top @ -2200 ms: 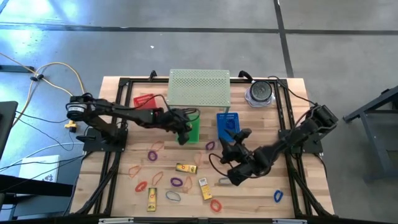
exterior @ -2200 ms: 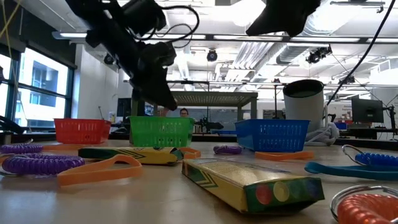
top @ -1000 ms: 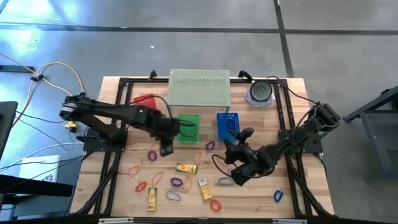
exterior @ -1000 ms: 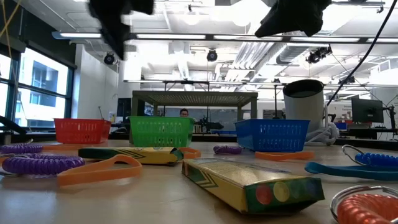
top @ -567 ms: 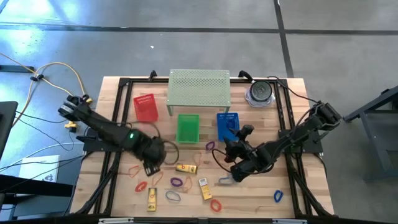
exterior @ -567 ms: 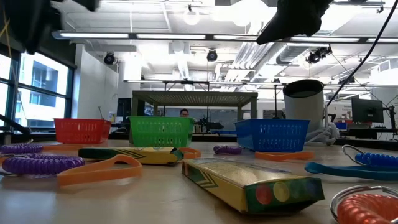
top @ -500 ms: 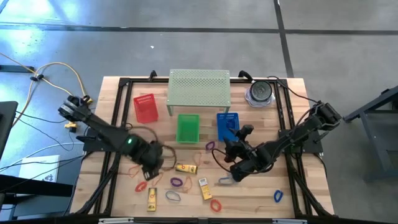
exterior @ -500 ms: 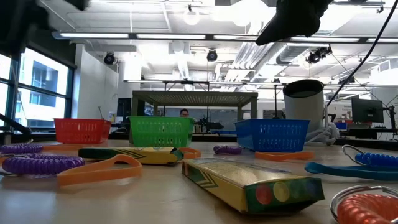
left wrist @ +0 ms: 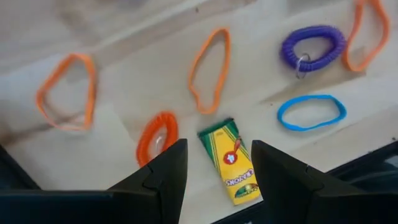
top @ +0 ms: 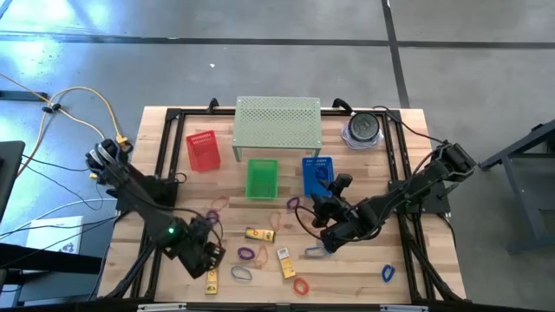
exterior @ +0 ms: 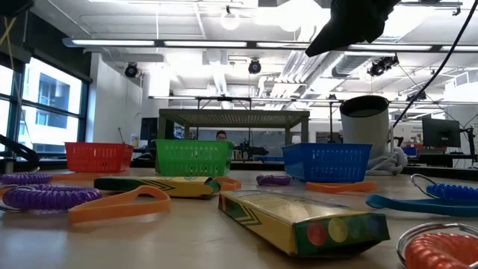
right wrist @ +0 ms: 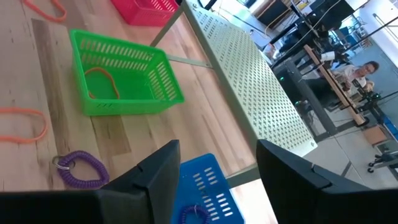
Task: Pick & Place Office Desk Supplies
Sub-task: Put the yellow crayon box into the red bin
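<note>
Presently left gripper (left wrist: 214, 180) hangs unclenched, empty, above crayon box (left wrist: 231, 160) beside orange coil loop (left wrist: 157, 134); right gripper (right wrist: 217, 165) (parted, holding nothing) waits near blue basket (right wrist: 208, 186).

Scattered flat across the front half of the bench (top: 165, 130): thin loops and coiled rings in several colours, plus small yellow crayon packets. Near the front-left corner, seen from the left wrist: yellow packet (left wrist: 231, 160) lying flat, label up, just beside an orange coiled ring (left wrist: 157, 135); two thin orange loops (left wrist: 211, 70) beyond; purple coiled ring (left wrist: 312, 47) and a thin blue loop (left wrist: 311, 112) to one side. Toward mid-bench: second packet (top: 259, 234) lying flat, third packet (top: 285, 262) nearer the front edge, purple ring (top: 247, 254) to the left of them both. Blue loop (top: 387, 273) close to the front-right corner. One orange loop (right wrist: 102, 82) lay inside the green basket (right wrist: 158, 74).
</note>
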`<action>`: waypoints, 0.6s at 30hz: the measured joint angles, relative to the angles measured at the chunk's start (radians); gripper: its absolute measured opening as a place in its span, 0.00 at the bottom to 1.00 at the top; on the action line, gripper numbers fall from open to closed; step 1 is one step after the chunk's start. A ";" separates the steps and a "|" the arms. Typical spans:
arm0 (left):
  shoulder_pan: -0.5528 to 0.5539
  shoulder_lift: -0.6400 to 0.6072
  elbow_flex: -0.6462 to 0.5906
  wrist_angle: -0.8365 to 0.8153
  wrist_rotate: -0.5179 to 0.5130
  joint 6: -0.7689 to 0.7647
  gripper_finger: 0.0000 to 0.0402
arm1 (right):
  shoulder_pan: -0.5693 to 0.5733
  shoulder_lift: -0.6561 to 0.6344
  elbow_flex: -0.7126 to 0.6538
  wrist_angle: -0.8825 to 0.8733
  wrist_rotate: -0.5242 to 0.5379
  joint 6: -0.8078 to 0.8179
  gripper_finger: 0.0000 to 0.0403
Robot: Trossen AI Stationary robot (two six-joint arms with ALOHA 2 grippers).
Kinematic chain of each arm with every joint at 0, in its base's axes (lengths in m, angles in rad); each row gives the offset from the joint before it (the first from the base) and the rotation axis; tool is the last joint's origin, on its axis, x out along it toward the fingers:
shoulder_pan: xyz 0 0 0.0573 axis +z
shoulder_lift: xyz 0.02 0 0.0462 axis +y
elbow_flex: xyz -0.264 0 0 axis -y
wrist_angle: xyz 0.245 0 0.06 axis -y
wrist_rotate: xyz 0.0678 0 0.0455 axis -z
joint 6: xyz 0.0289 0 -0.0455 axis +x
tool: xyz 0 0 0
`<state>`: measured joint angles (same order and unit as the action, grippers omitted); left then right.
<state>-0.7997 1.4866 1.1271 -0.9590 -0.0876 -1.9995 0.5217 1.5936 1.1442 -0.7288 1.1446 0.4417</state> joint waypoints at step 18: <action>-0.043 0.197 0.000 0.308 0.168 -0.376 0.43 | 0.000 0.001 -0.001 -0.027 -0.083 -0.106 0.50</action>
<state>-0.8423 1.6832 1.1275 -0.6512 0.0808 -2.3750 0.5217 1.5948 1.1435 -0.7563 1.0613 0.3355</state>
